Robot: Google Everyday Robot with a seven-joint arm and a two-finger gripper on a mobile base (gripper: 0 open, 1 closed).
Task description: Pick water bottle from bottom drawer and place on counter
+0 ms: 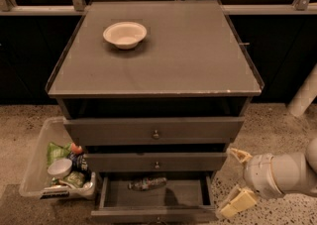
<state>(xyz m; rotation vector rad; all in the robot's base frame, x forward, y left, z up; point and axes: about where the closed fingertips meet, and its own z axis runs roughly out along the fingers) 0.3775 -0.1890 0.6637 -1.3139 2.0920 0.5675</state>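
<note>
The water bottle (pixel 147 184) lies on its side in the open bottom drawer (pixel 188 198), near the drawer's back and left of centre. My gripper (pixel 237 180) hangs at the right of the cabinet, level with the two lower drawers, its pale fingers (pixel 238 202) spread open with nothing between them. It is to the right of the bottle, outside the drawer. The counter (pixel 198 55) is the flat grey-brown cabinet top above.
A white bowl (pixel 125 34) sits on the counter at the back left. A clear plastic bin (pixel 37 169) of packets and cans stands on the speckled floor left of the cabinet. The two upper drawers (pixel 156 131) stick out slightly.
</note>
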